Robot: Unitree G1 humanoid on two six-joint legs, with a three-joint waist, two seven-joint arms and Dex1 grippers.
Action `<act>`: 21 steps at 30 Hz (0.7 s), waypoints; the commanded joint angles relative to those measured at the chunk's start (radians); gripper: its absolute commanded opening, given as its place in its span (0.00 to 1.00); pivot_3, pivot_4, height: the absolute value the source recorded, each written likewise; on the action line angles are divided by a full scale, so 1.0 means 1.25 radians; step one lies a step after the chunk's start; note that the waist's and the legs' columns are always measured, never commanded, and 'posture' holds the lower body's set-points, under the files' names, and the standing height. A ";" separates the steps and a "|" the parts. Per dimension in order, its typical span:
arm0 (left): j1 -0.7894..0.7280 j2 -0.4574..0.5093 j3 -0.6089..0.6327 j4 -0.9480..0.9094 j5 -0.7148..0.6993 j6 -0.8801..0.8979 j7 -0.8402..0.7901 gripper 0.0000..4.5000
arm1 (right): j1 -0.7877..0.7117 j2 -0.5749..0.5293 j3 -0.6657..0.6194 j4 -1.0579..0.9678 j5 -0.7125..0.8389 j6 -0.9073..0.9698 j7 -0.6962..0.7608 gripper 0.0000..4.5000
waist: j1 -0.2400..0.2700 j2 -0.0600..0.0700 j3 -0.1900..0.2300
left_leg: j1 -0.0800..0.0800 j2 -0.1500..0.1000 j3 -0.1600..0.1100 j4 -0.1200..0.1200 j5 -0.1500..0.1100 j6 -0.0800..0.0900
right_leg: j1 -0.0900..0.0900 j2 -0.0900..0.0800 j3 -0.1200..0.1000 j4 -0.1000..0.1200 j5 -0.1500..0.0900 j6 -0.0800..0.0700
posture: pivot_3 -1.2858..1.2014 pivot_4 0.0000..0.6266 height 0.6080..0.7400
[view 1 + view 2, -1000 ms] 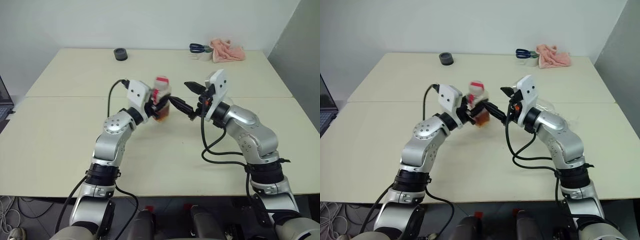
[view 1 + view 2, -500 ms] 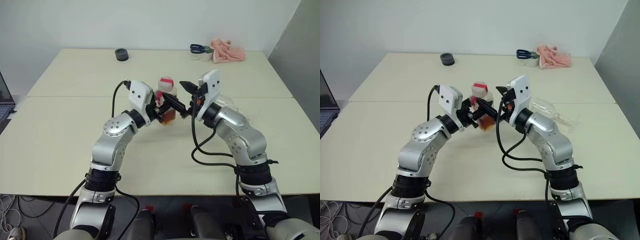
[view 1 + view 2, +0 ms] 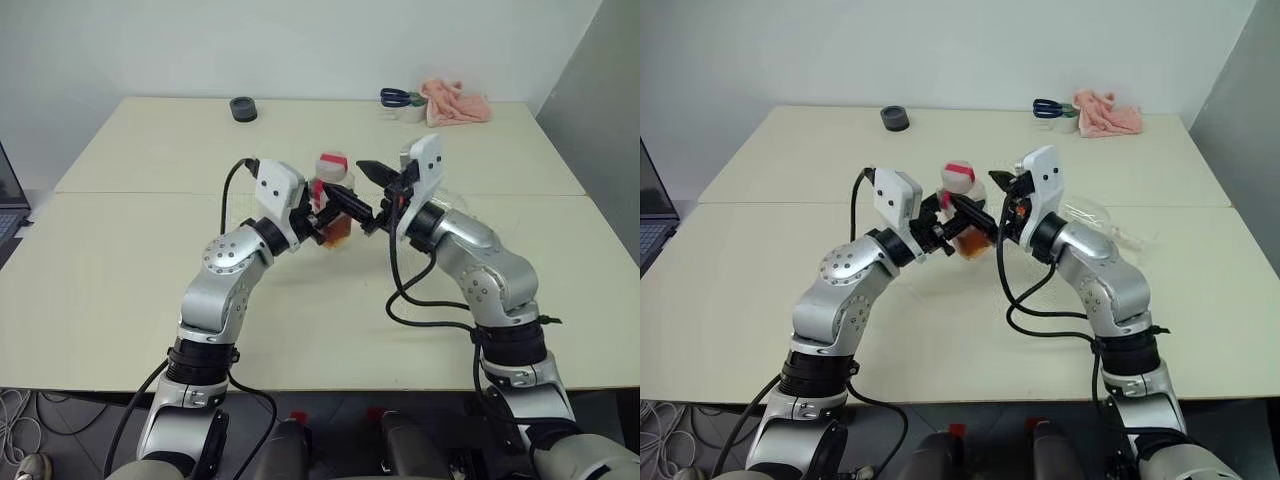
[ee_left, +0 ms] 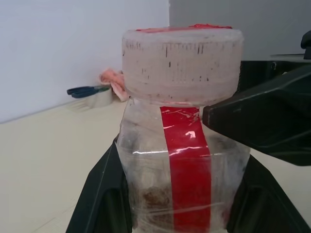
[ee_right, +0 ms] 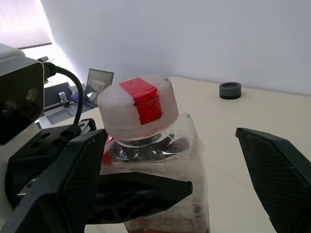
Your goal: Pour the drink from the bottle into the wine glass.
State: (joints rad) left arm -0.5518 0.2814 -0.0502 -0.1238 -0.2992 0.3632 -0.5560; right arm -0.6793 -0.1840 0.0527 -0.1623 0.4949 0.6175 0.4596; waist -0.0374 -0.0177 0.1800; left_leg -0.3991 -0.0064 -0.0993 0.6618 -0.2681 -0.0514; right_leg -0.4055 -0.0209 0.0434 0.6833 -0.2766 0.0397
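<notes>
The left gripper [image 3: 322, 212] holds the bottle [image 3: 332, 195] upright above the middle of the worktop [image 3: 120, 260], its fingers [image 4: 104, 194] clamped on the clear body below the capped neck, with the amber drink [image 3: 336, 232] low inside. The right gripper [image 3: 366, 192] faces it, fingers [image 5: 277, 170] spread wide around the cap [image 5: 136, 109] without gripping. The wine glass [image 3: 1102, 220] lies on its side on the worktop beyond the right arm.
</notes>
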 commanded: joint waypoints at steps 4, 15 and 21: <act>0.011 0.002 -0.021 -0.018 0.001 0.003 -0.016 0.40 | -0.059 0.022 -0.101 -0.029 0.107 0.042 -0.024 1.00 | 0.000 0.000 0.000 | 0.000 0.000 0.000 0.000 0.000 0.000 | 0.000 0.000 0.000 0.000 0.000 0.000 | 0.52 0.24 1.00; 0.020 0.004 -0.020 -0.030 -0.004 0.011 -0.014 0.40 | -0.030 -0.081 -0.023 -0.082 -0.007 -0.122 0.108 1.00 | 0.003 0.000 0.000 | 0.000 0.000 0.000 0.000 0.000 0.000 | 0.000 0.000 0.000 0.000 0.000 0.000 | 0.52 0.24 1.00; 0.020 0.006 -0.019 -0.027 -0.003 0.010 -0.017 0.40 | -0.017 -0.120 -0.019 -0.083 -0.052 -0.205 0.138 1.00 | 0.001 0.000 0.000 | 0.000 0.000 0.000 0.000 0.000 0.000 | 0.000 0.000 0.000 0.000 0.000 0.000 | 0.52 0.24 1.00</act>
State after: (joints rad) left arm -0.5058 0.2868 -0.0823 -0.1140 -0.2999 0.3914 -0.5753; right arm -0.6888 -0.3363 0.0446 -0.2286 0.4157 0.3813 0.6236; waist -0.0358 -0.0171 0.1804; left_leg -0.3990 -0.0060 -0.0993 0.6617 -0.2682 -0.0512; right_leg -0.4055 -0.0204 0.0431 0.6830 -0.2766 0.0398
